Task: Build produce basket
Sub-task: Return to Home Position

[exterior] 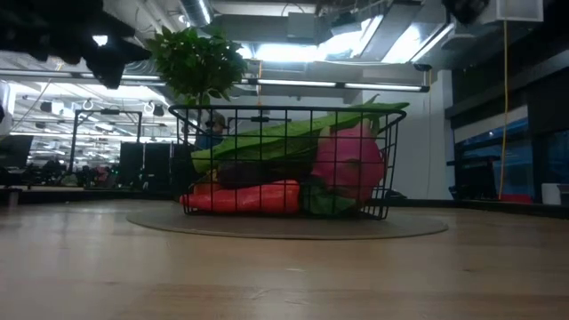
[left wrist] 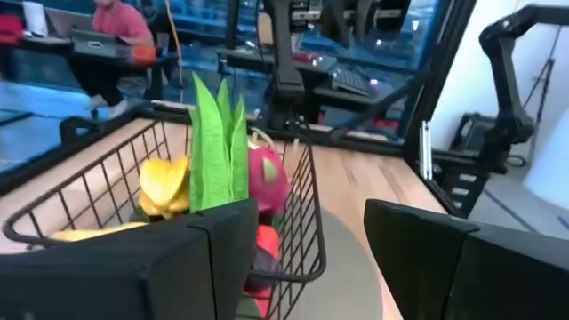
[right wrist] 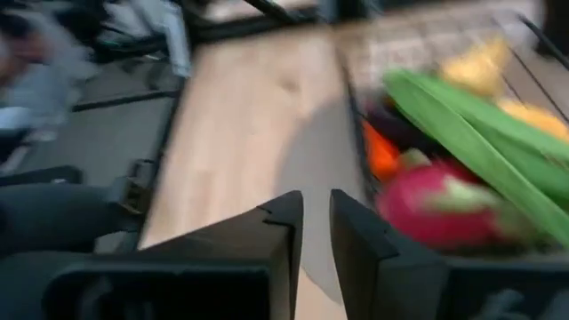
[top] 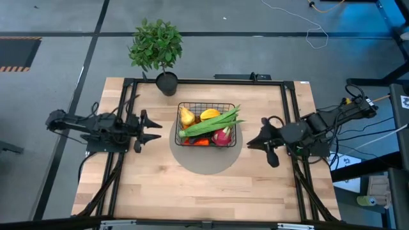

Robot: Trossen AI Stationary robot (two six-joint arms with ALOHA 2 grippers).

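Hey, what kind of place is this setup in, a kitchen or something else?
Probably a robotics lab or workshop, not a kitchen: a wooden table framed by black rails, loose cables on a concrete floor, and a person at a laptop behind.

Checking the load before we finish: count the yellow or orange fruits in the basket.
2: a yellow pear at the basket's left end, a star fruit beside it. More may be hidden under the green stalks.
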